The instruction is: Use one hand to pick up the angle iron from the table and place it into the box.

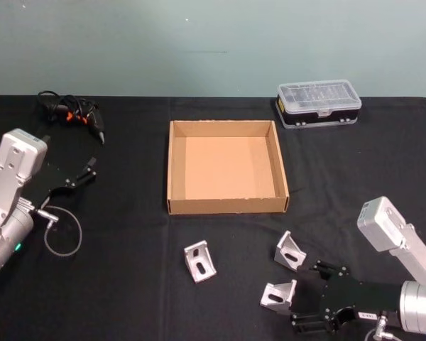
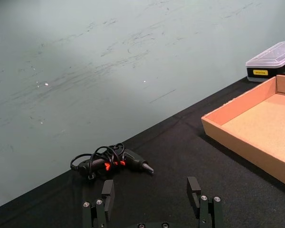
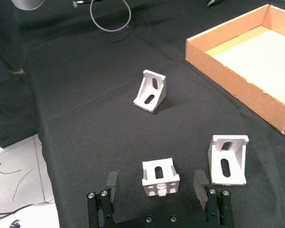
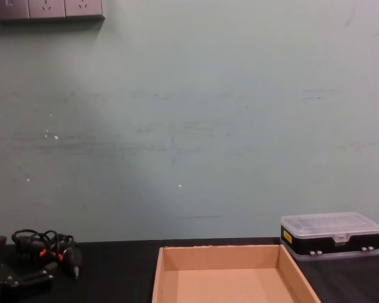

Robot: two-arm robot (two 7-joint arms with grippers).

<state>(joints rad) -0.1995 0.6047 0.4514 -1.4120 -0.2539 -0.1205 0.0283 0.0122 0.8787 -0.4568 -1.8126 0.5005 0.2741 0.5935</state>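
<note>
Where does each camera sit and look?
Head: high up, looks down at table, box; left end effector, right end effector show.
Chest: lower, looks across box at wall.
Left wrist: on left arm, over its open end effector, toward box.
Right wrist: over its open end effector, at an angle iron.
All share the box.

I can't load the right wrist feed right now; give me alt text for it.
The right gripper, fingers open, frames the nearest angle iron on the black table without touching it. A second angle iron stands beside it, a third angle iron farther off, with the cardboard box beyond.
</note>
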